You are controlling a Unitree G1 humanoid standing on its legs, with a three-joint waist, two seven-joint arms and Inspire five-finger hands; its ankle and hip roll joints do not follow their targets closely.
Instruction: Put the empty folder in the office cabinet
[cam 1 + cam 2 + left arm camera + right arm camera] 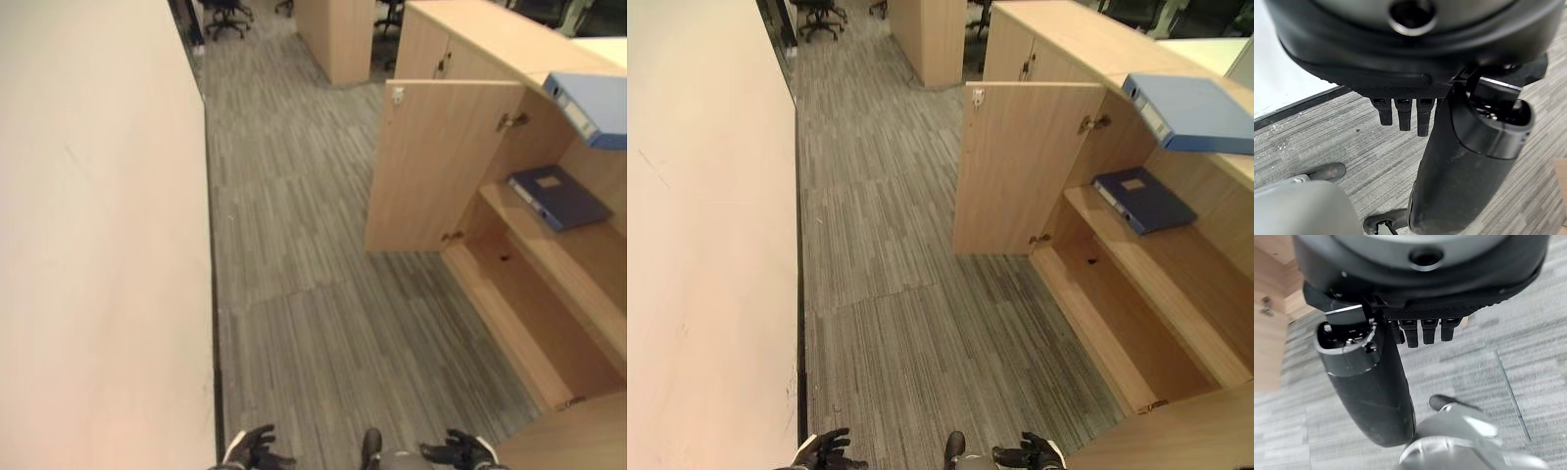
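A light blue folder [588, 103] lies flat on top of the wooden office cabinet [1058, 39] at the right. Inside the cabinet, a dark blue folder [1143, 199] rests on the upper shelf [1176, 264]. The cabinet door [441, 162] stands wide open towards me. My left hand [257, 448] and right hand [460, 450] hang low near the carpet, far from both folders. In the wrist views the left hand [1469, 161] and the right hand [1371, 391] have relaxed fingers and hold nothing.
A long pale wall [98, 245] runs along the left side. Grey striped carpet [294, 294] lies between it and the cabinet. Another wooden unit [338, 34] and office chairs [225, 15] stand at the far end. The cabinet's bottom shelf [1127, 333] is bare.
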